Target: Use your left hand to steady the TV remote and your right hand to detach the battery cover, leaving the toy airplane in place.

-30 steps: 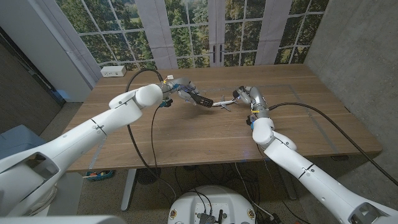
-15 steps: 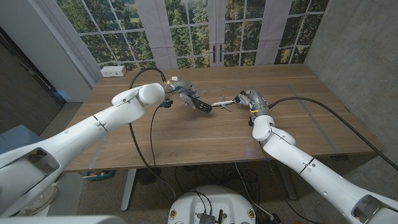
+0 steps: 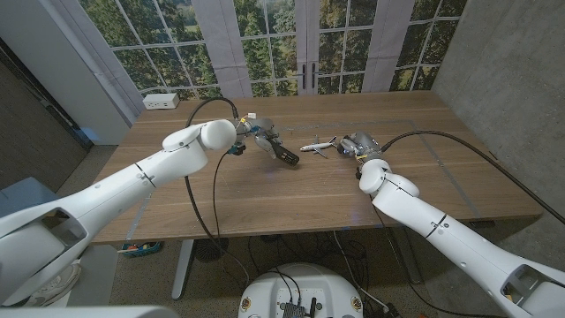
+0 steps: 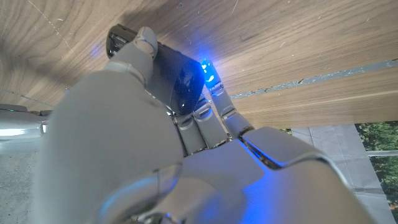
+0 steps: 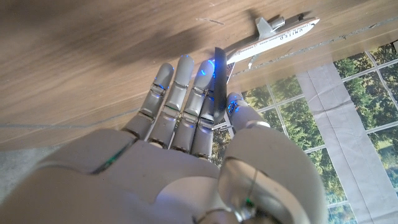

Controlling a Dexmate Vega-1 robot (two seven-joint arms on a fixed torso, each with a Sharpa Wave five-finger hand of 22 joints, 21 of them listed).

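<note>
1. Head view: the right hand (image 3: 357,146) pinches a thin black battery cover (image 5: 219,79) edge-on.
2. The left hand (image 3: 256,132) grips the black oblong TV remote (image 3: 284,154), its long axis slanting toward the near right.
3. The white toy airplane (image 3: 317,146) lies between the hands, nose left.

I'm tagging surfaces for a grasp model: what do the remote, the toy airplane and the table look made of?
TV remote: probably plastic; black, with a soft sheen in the left wrist view.
Toy airplane: white, smooth, printed lettering; painted plastic or die-cast metal, can't tell which.
Table: wood or wood veneer; brown grain lines, matte.
</note>
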